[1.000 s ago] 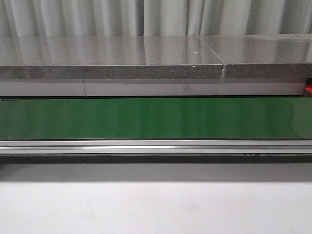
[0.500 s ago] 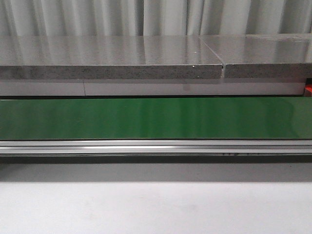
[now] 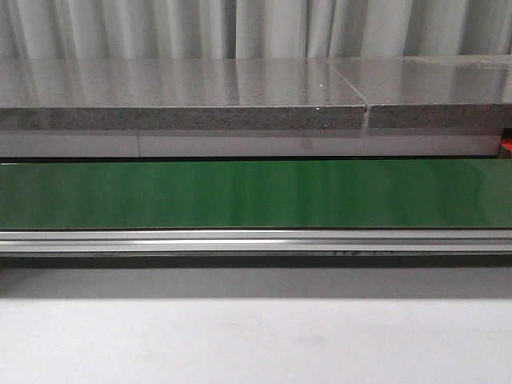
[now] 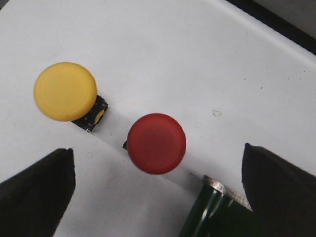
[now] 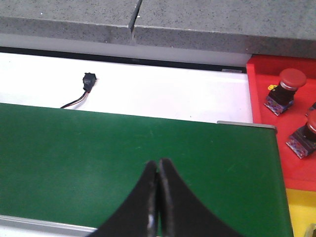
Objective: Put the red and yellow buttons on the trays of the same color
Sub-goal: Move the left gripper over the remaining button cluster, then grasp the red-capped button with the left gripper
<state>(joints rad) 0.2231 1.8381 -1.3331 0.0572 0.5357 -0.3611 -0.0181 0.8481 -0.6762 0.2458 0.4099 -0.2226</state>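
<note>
In the left wrist view a red button and a yellow button stand on a white surface, a little apart. My left gripper is open above them, its dark fingers wide on either side, the red button roughly between them. In the right wrist view my right gripper is shut and empty over the green belt. A red tray holding two red buttons lies past the belt's end, with a corner of a yellow tray beside it. Neither gripper shows in the front view.
The green conveyor belt runs across the front view, with a metal rail in front and a grey stone shelf behind. A small black connector with a wire lies on the white strip. The belt's end roller sits near my left fingers.
Small markings on the dark strip under the belt rail have slid to the left. Nothing else differs in the front view.
</note>
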